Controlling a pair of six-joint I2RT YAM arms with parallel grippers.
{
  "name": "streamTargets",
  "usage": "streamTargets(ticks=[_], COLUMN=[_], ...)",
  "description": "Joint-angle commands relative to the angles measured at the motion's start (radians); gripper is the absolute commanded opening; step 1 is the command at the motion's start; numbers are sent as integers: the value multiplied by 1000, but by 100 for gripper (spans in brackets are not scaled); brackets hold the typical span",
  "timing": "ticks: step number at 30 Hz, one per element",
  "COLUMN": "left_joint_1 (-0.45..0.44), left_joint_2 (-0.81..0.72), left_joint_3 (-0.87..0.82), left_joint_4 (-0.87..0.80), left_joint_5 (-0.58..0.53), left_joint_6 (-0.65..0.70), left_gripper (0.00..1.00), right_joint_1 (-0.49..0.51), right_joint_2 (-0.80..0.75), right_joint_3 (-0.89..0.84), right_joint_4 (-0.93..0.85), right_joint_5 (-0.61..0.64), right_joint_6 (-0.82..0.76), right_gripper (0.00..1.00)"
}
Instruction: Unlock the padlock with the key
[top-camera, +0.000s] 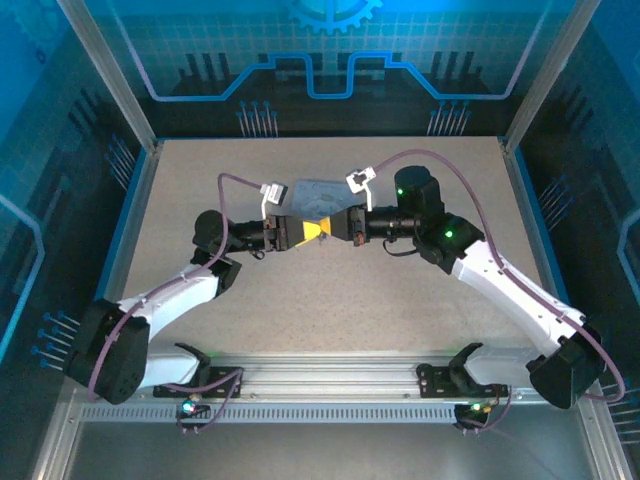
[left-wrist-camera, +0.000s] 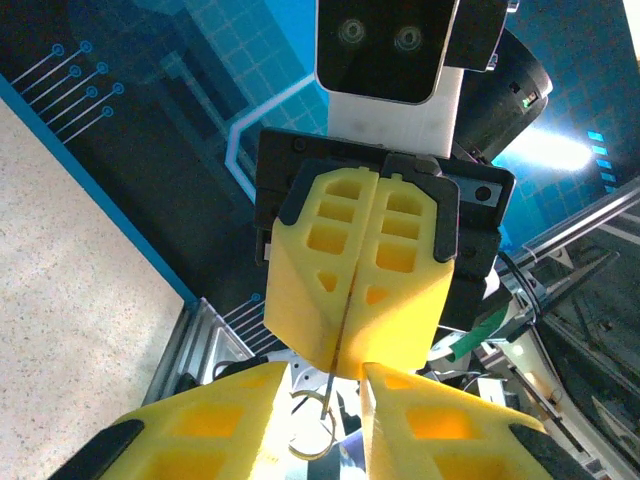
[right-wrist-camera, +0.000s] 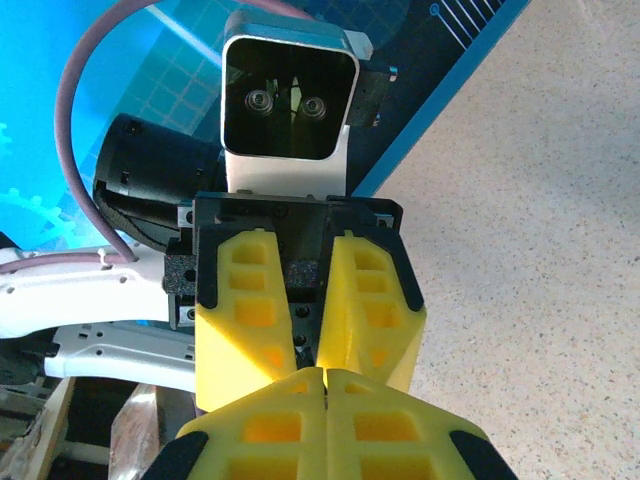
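Observation:
Both arms meet tip to tip above the middle of the table. My right gripper (top-camera: 322, 228) (left-wrist-camera: 342, 352) (right-wrist-camera: 325, 372) is shut on the key (left-wrist-camera: 329, 395), a thin metal blade sticking out from between its yellow fingers. The blade reaches into the narrow gap of my left gripper (top-camera: 304, 230) (left-wrist-camera: 322, 374) (right-wrist-camera: 308, 350). In that gap hangs the key's ring, seen as a brass-coloured curve with a bluish bit beside it. The left gripper is still part open and holds no lock.
A pale blue tin (top-camera: 313, 192) lies on the speckled table (top-camera: 330, 310) just behind the two grippers. Blue walls and metal posts (top-camera: 110, 80) close in the sides and back. A slotted rail (top-camera: 320, 378) runs along the near edge between the arm bases.

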Motion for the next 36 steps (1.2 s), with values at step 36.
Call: streamTargets(ticks=[36], left_joint_1=[-5], left_joint_2=[-60], left_joint_3=[3], left_joint_4=[-113], left_joint_5=[-39], left_joint_6=[55], left_gripper=[0], right_joint_1=[26], right_joint_2=[20], right_joint_3=[19], right_joint_4=[3], right_joint_5=[62], right_joint_6=[-30], right_gripper=[19])
